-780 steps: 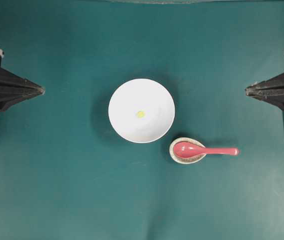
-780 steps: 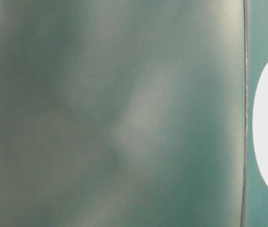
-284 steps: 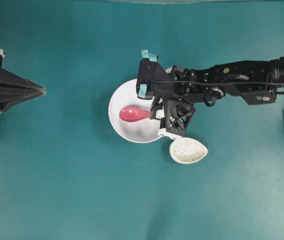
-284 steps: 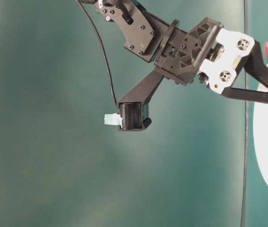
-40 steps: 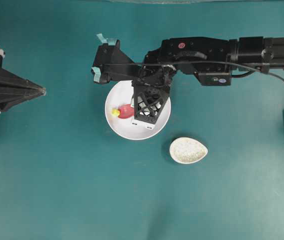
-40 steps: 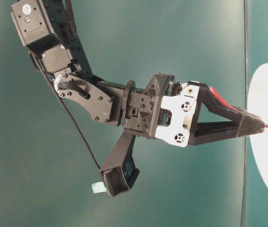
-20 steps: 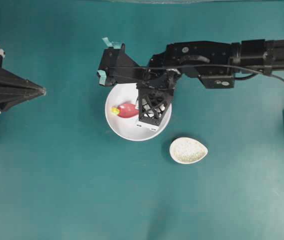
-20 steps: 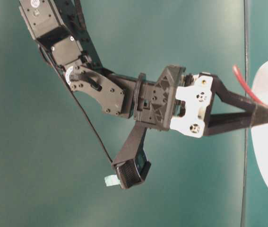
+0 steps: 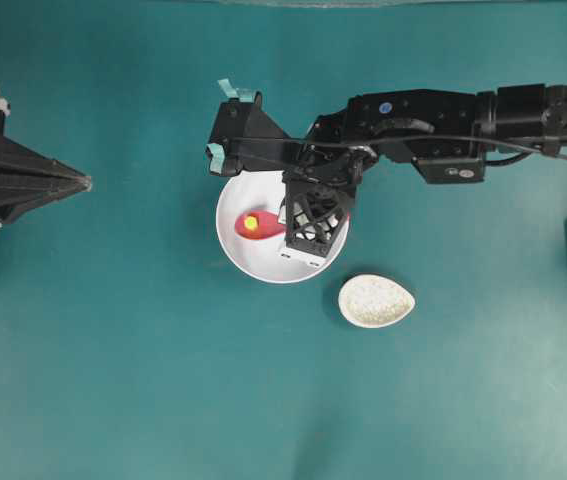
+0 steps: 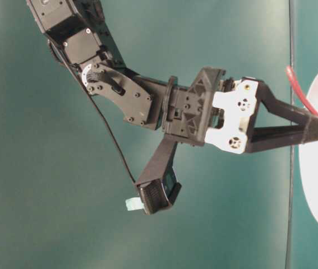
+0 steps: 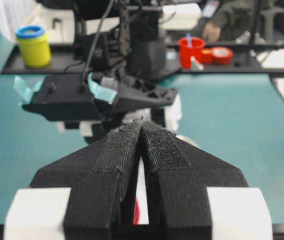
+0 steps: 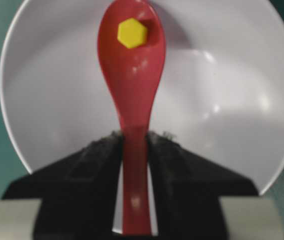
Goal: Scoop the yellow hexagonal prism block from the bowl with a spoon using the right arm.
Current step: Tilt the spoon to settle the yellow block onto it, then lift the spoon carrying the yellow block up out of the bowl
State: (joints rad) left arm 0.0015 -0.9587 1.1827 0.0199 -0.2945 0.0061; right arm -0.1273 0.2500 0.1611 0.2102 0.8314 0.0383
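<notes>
1 yellow hexagonal prism block [image 12: 132,33] in spoon [image 12: 131,90], seemingly hidden table-level

surface: teal-green desk [image 9: 113,350], matte, plain | on it: large round white bowl [image 9: 253,262] near the middle | on it: small speckled beige teardrop dish [image 9: 375,300] just beside the bowl's lower right, apart from it, point toward the right | desk's far edge: clutter shelf, blurred

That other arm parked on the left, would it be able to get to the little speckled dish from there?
Probably yes. The left gripper sits shut at the table's edge, and the speckled dish lies in the open, beside the bowl. Only the reach across looks long.
</notes>
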